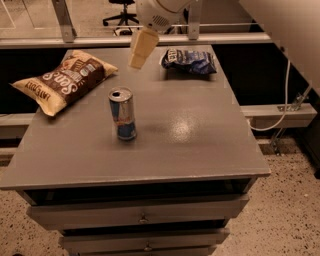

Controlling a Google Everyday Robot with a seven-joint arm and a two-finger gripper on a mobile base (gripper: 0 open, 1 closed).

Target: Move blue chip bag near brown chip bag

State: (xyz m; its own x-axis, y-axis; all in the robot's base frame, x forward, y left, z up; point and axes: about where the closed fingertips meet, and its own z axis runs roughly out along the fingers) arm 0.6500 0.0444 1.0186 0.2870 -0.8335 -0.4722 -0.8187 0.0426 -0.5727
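Observation:
The blue chip bag lies at the far right of the grey table, small, dark and wrinkly. The brown chip bag lies at the far left, large and puffy with tan ends. My gripper hangs from the white arm at the top centre, above the table's far edge. It is between the two bags, a little left of the blue bag and apart from it. It holds nothing that I can see.
A blue-and-silver drink can stands upright left of the table's middle, in front of the gripper. Drawers sit under the tabletop. A white cable runs along the right side. An office chair stands behind.

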